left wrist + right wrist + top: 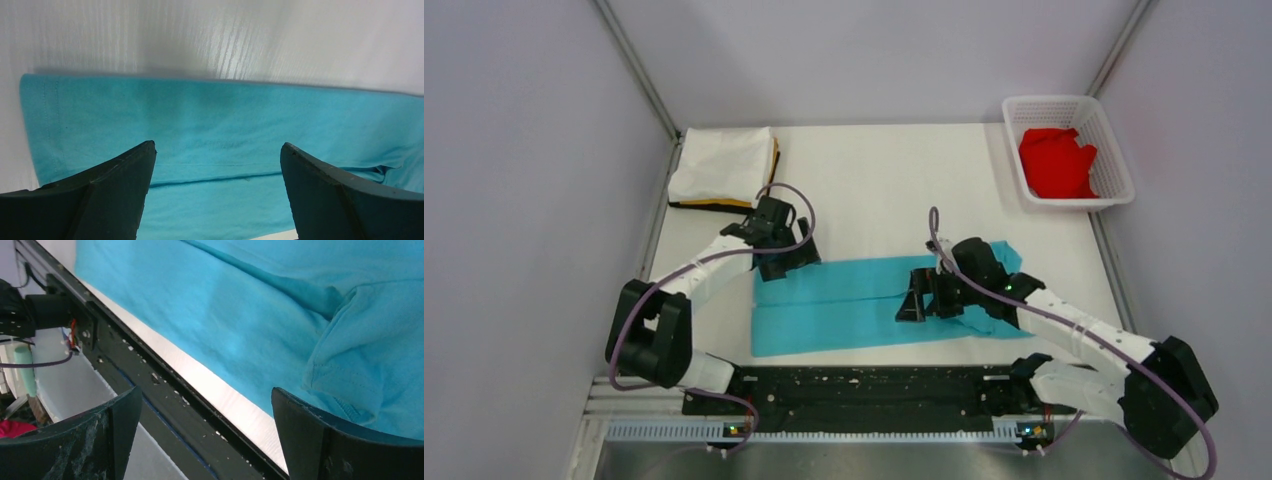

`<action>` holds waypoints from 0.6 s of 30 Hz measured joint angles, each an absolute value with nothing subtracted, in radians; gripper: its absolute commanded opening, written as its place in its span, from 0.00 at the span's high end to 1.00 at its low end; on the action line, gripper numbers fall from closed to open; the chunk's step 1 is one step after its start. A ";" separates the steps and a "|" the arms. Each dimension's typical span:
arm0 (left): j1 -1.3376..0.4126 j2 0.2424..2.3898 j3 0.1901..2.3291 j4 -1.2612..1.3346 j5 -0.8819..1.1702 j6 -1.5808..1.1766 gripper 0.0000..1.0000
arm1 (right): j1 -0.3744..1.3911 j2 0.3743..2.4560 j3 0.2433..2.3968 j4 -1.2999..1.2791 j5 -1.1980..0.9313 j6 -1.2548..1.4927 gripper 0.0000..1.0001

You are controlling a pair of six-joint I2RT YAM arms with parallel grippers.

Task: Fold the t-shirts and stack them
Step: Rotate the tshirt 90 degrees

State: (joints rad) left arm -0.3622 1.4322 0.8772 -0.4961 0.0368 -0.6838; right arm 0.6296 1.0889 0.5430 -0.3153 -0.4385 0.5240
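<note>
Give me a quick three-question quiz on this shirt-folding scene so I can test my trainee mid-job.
1. True or false: the red t-shirt lies inside the white basket.
2. Pick one. The turquoise t-shirt is: A) hanging from an arm, B) lying folded lengthwise into a long band, C) stacked on the white shirt.
3. Fill the gap: the left end effector and the right end effector are both ____ above the turquoise cloth, gripping nothing.

Key: 1 true; 2 B; 3 open.
</note>
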 measured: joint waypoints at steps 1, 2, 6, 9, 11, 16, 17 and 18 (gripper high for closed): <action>-0.362 1.435 0.879 -0.496 0.037 -0.681 0.01 | 0.627 1.060 0.545 -0.319 -0.435 0.525 0.01; -0.362 1.436 0.881 -0.496 0.037 -0.681 0.01 | 0.621 1.031 0.548 -0.323 -0.427 0.525 0.01; -0.362 1.444 0.885 -0.495 0.037 -0.677 0.01 | 0.559 0.972 0.593 -0.365 -0.315 0.524 0.01; -0.363 1.452 0.887 -0.495 0.037 -0.677 0.01 | 0.518 1.005 0.622 -0.390 -0.202 0.516 0.01; -0.363 1.452 0.887 -0.495 0.037 -0.676 0.01 | 0.512 1.046 0.624 -0.397 -0.166 0.512 0.01; -0.363 1.452 0.888 -0.496 0.036 -0.673 0.01 | 0.513 1.157 0.622 -0.388 -0.196 0.490 0.01; -0.363 1.452 0.888 -0.496 0.036 -0.673 0.01 | 0.515 1.172 0.622 -0.380 -0.209 0.489 0.01; -0.363 1.453 0.888 -0.496 0.036 -0.673 0.01 | 0.521 1.189 0.622 -0.369 -0.223 0.489 0.01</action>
State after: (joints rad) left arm -0.3630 1.4528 0.8879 -0.4961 0.0364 -0.6727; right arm 0.5205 1.1889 0.6220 -0.3695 -0.2234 0.4889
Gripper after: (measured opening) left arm 0.987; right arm 0.985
